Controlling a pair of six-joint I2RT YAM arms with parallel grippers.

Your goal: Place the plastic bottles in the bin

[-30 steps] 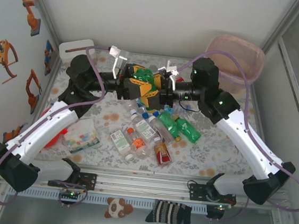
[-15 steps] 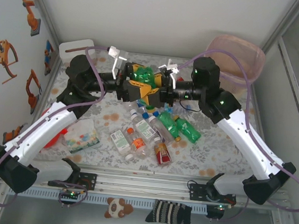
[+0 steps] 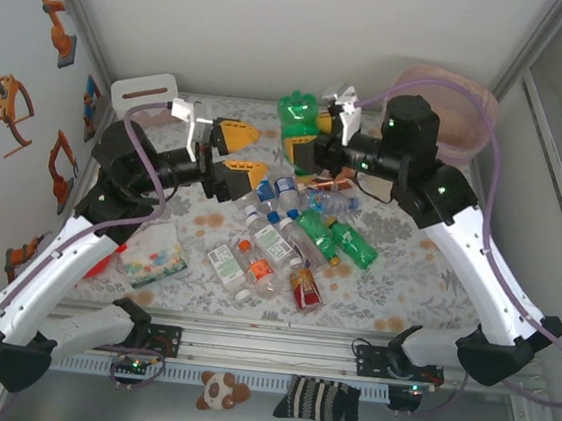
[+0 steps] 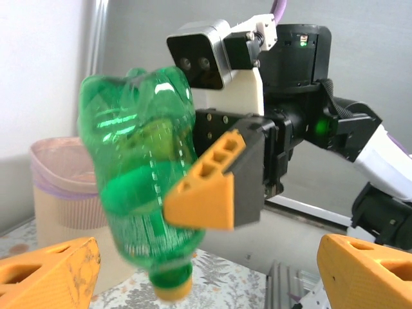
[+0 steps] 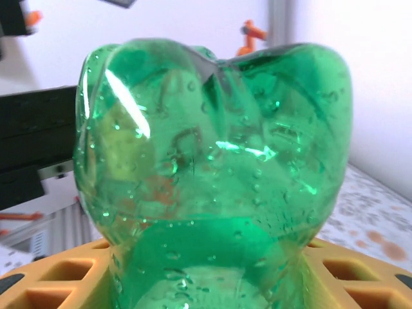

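Nearest, on the frame rail below the arm bases, lie a plush toy (image 3: 214, 390) and a striped sock (image 3: 316, 399). Neither touches the work.

On the floral desk (image 3: 409, 279), a cluster of plastic bottles (image 3: 261, 254) lies flat in the centre, clear bodies with coloured labels, long axes mostly diagonal. 2 green ones (image 3: 337, 237) lie side by side at its right edge. A flat packet with coloured dots (image 3: 156, 256) sits to the left, apart from the cluster.

Above and beyond the cluster, the left gripper (image 3: 257, 151) hangs with its orange fingers (image 4: 55, 270) spread wide, holding nothing. It faces the right gripper (image 3: 298, 140), well clear of it.

The right gripper's fingers (image 4: 206, 190) are clamped across the body of 1 green bottle (image 4: 138, 187), held in the air. In the left wrist view the long axis is near vertical, slightly tilted, with the lobed base up and the orange cap pointing down.

Farthest, the bin (image 3: 474, 95) stands in the right rear corner, behind the right arm. The held bottle is left of it, not over its mouth. A white box (image 3: 142, 95) occupies the left rear corner.
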